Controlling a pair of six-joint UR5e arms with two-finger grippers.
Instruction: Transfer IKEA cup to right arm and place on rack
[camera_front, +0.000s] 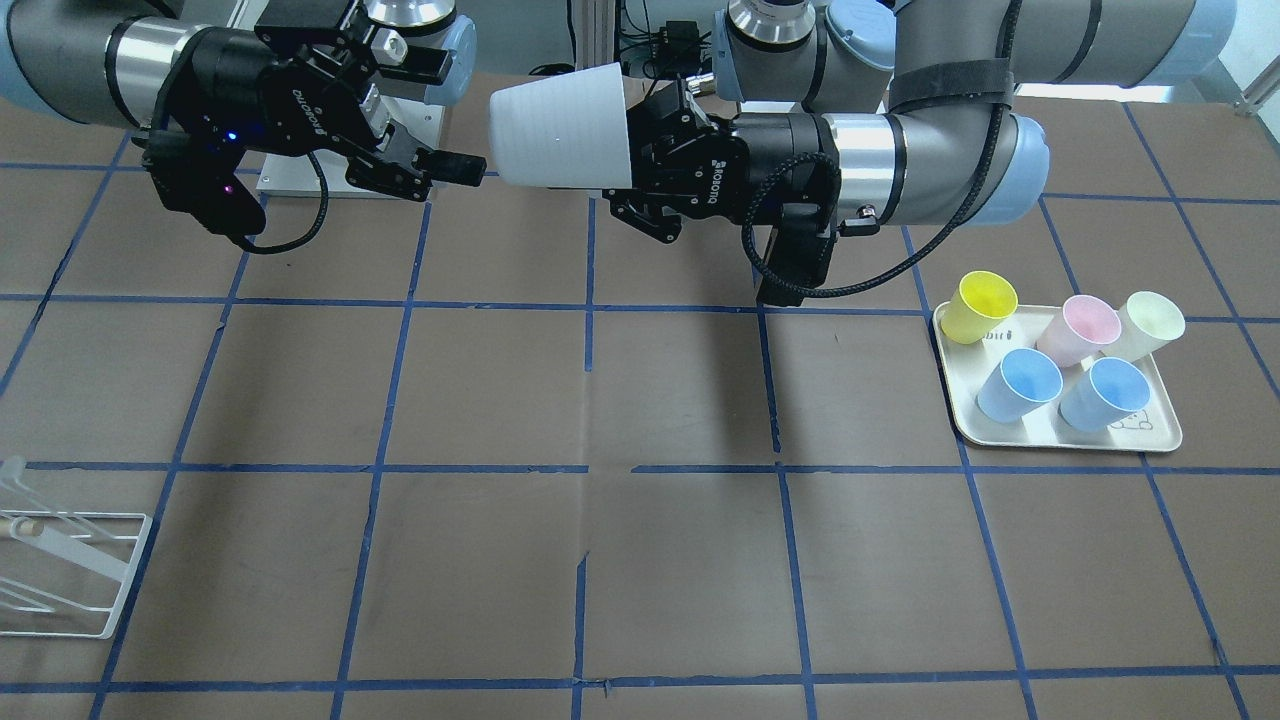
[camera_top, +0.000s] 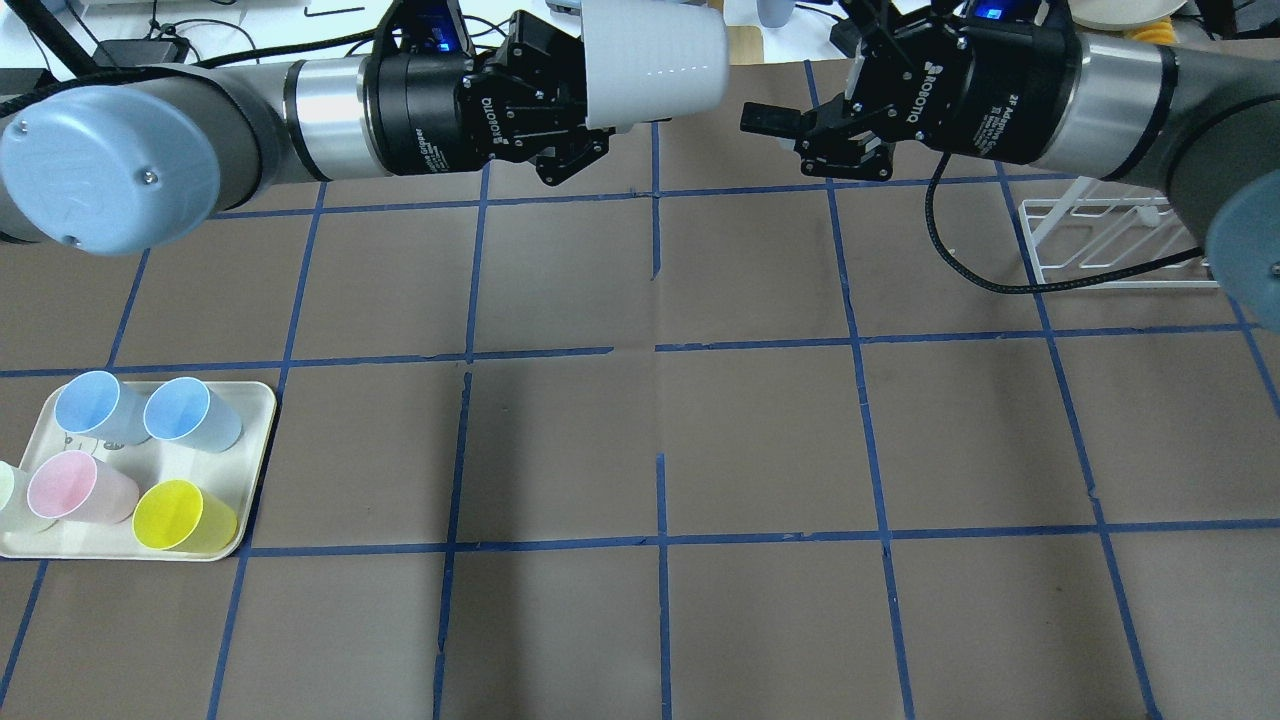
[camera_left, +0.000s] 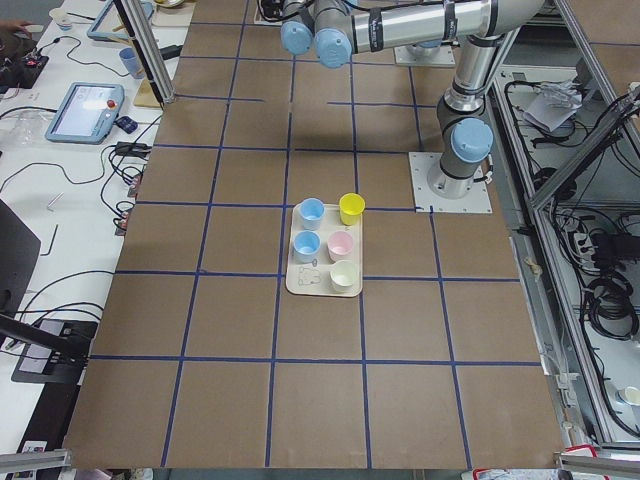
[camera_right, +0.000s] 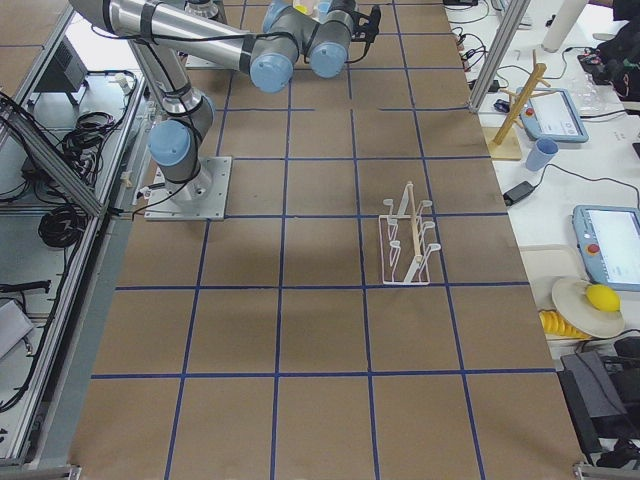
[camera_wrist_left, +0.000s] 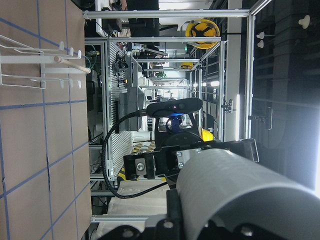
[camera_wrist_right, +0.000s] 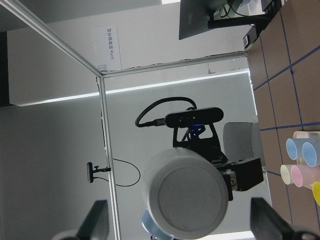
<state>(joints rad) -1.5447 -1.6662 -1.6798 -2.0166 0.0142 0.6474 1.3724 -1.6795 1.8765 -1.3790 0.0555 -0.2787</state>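
Observation:
The pale grey IKEA cup (camera_front: 556, 125) is held sideways high above the table, its rounded base towards my right gripper. My left gripper (camera_front: 640, 140) is shut on its rim end; it shows the same in the overhead view (camera_top: 590, 100), with the cup (camera_top: 655, 60) beside it. My right gripper (camera_front: 455, 115) is open and empty, its fingertips just short of the cup's base and not touching. In the right wrist view the cup's base (camera_wrist_right: 187, 200) sits between the spread fingers (camera_wrist_right: 95, 220). The white wire rack (camera_top: 1100, 240) stands on the table below the right arm.
A cream tray (camera_front: 1060, 440) on the robot's left side holds two light blue cups, a pink, a yellow and a cream cup. The rack also shows at the front-facing view's lower left (camera_front: 70, 570). The table is brown with blue tape lines.

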